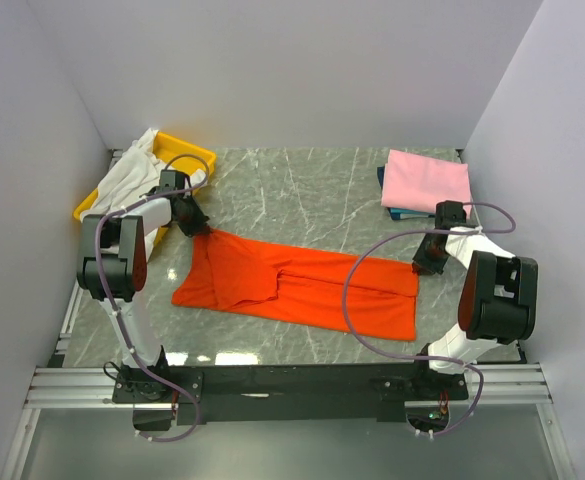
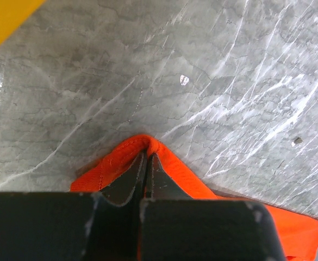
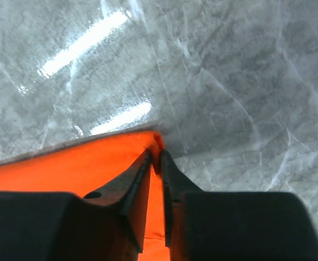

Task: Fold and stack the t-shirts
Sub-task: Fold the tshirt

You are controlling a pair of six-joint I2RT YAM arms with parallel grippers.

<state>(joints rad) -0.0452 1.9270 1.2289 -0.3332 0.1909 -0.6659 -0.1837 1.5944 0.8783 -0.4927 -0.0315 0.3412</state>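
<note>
The orange-red t-shirt (image 1: 292, 285) lies spread across the middle of the table, partly folded. My left gripper (image 1: 200, 226) is shut on its far left corner (image 2: 148, 142), the cloth pinched between the fingertips. My right gripper (image 1: 422, 264) is shut on its far right corner (image 3: 157, 142). A folded pale pink t-shirt (image 1: 427, 181) rests on a folded dark blue t-shirt (image 1: 404, 213) at the back right. A white t-shirt (image 1: 132, 175) is bunched in the yellow tray (image 1: 197, 156) at the back left.
The yellow tray's rim (image 2: 4, 19) shows at the top left of the left wrist view. Grey marble tabletop (image 1: 302, 190) lies behind the orange shirt. White walls close in on both sides and the back.
</note>
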